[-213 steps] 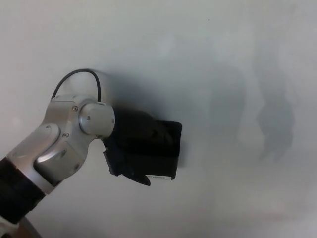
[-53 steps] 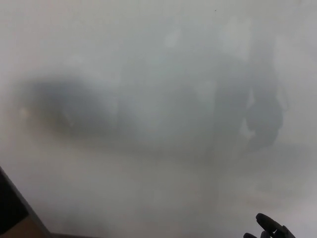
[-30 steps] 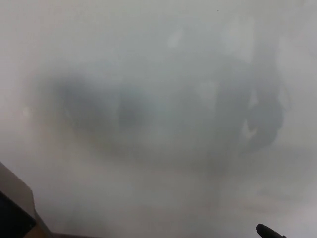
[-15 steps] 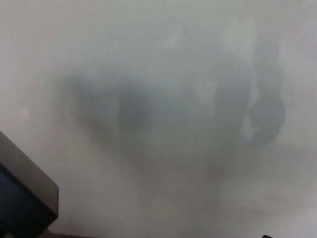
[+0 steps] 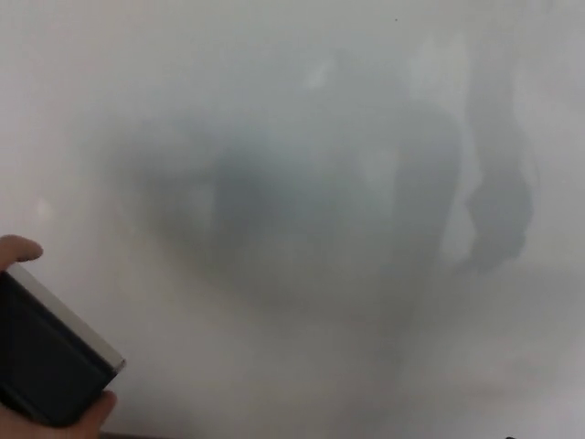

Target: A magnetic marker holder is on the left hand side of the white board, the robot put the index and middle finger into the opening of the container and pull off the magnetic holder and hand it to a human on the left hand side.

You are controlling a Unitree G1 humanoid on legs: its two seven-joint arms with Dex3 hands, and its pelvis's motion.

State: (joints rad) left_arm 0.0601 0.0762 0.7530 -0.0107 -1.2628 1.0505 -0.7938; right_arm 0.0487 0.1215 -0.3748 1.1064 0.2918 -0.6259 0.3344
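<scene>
Marker holder (image 5: pixel 50 361), black w/ a pale rim, sits bottom-left, partly cut off by the frame, pinched by a person's hand (image 5: pixel 23 251), fingertips above and below. Whiteboard (image 5: pixel 320 110) carries only blurry shadows. Neither robot hand shows, so their state can't be told.

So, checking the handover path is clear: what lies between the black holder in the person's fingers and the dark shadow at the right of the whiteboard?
Head view: only bare whiteboard with soft grey shadows lies between the holder and that shadow.
</scene>
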